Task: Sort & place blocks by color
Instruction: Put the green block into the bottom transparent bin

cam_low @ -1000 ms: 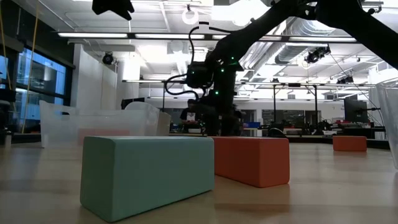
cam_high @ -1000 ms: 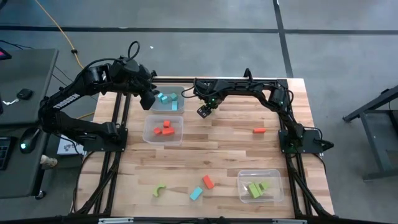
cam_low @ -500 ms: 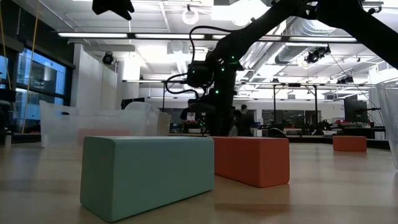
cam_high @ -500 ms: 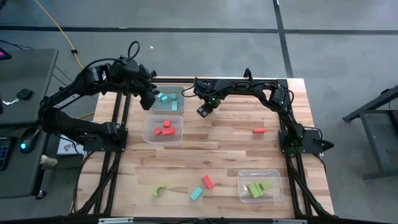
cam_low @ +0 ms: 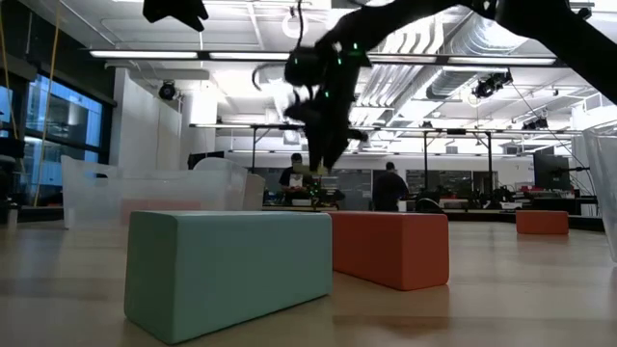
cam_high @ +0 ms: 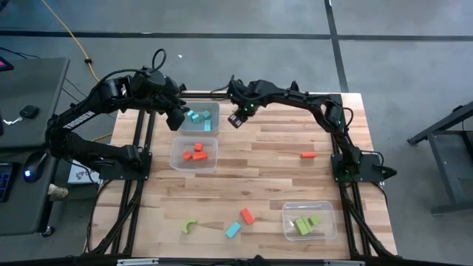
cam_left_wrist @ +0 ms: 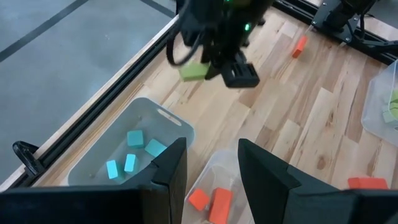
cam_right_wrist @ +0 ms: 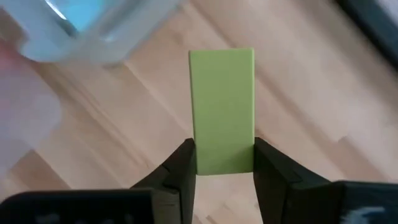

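Green block sits clamped between my right gripper's fingers, pinched near one end so most of its length sticks out past the tips. In the high view my right gripper hangs off the table beside the blue bin; the left wrist view shows the green block in the air above the wood, clear of everything.

My left gripper hovers over the blue bin with its fingers apart and nothing between them. That bin holds the cyan blocks; the red bin next to it holds red ones.

Farther out, the green bin stands at the opposite corner of the table, well apart from where I am holding the block. Loose on the wood lie a red block, another red block, a cyan block and the green arch.

My worry is the long carry. I judge the grip short: with so much block overhanging, a quick swing could twist it in the pads or let it slip out. I am also close to my left arm and the blue bin's rim, so a careless first move could clip either. A release too early would land green among cyan or red.
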Robot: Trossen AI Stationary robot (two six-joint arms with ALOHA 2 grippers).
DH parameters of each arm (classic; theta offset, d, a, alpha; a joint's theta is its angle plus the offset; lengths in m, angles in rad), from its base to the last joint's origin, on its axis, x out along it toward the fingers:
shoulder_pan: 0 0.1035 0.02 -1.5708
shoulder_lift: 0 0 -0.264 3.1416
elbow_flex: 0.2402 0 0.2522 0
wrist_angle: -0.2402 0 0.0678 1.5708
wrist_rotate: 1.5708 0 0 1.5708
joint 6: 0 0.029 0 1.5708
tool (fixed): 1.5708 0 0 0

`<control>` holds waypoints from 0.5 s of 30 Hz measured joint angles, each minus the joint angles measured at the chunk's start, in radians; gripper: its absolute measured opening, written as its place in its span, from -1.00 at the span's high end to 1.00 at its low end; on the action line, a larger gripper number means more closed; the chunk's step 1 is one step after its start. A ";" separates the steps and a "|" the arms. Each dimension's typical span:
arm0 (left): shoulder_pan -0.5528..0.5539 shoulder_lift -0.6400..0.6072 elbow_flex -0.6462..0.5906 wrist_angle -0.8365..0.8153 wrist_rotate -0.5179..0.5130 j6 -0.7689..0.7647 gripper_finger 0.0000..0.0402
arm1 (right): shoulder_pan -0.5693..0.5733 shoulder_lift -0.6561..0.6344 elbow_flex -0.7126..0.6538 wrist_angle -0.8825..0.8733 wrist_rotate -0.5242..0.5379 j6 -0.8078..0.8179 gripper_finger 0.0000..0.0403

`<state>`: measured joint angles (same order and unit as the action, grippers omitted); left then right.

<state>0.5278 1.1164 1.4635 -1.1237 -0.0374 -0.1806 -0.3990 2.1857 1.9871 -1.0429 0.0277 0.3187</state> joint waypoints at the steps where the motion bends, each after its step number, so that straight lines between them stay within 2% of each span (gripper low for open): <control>1: 0.000 0.000 0.000 0.000 0.000 0.000 0.41 | 0.002 0.000 0.031 -0.020 0.012 -0.010 0.51; 11: 0.000 0.000 0.000 0.000 0.000 0.000 0.41 | 0.059 -0.002 0.360 -0.288 0.204 -0.059 0.51; 15: 0.000 0.000 0.000 0.000 0.000 0.000 0.41 | 0.067 -0.052 0.328 -0.283 0.222 -0.054 0.51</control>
<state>0.5278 1.1164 1.4635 -1.1240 -0.0376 -0.1806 -0.3317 2.1332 2.3149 -1.3255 0.2502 0.2648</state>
